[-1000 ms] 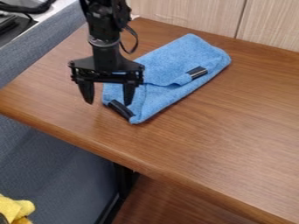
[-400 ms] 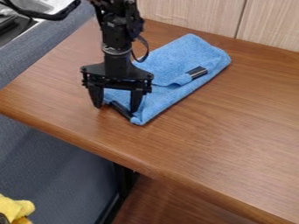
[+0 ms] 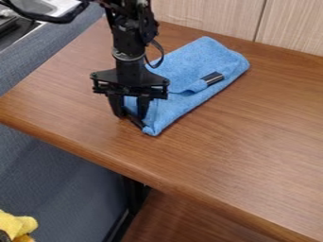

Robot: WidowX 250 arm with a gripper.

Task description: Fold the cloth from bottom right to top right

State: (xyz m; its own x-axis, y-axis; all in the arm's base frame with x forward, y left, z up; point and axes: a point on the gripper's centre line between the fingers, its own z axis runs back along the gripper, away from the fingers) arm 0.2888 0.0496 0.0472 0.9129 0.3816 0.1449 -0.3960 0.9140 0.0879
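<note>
Gripper (image 3: 131, 113): positioned over the nearest end of the blue cloth (image 3: 170, 104), fingers part-way together but visibly apart, one each side of that end. Cloth shows in the gap; whether it is pinched cannot be told. Black label (image 3: 136, 121) runs along this end edge, directly below the gripper, with the lowest corner just beside it, toward the view's lower right.

Principal relation: the cloth lies flat on the surface (image 3: 221, 142), its long axis running from beneath the gripper away to the view's upper right. Nearly all its length is beyond the gripper on that side. A fold is therefore judged to need this end lifted and carried back over the body along that axis; a push the opposite way would only drag it.

Second label (image 3: 213, 78) lies farther out, beside the edge of a folded layer. Rounded far end is well apart from the gripper. Risk, in this inspector's judgement: only the top layer is caught and the lower one slips.
</note>
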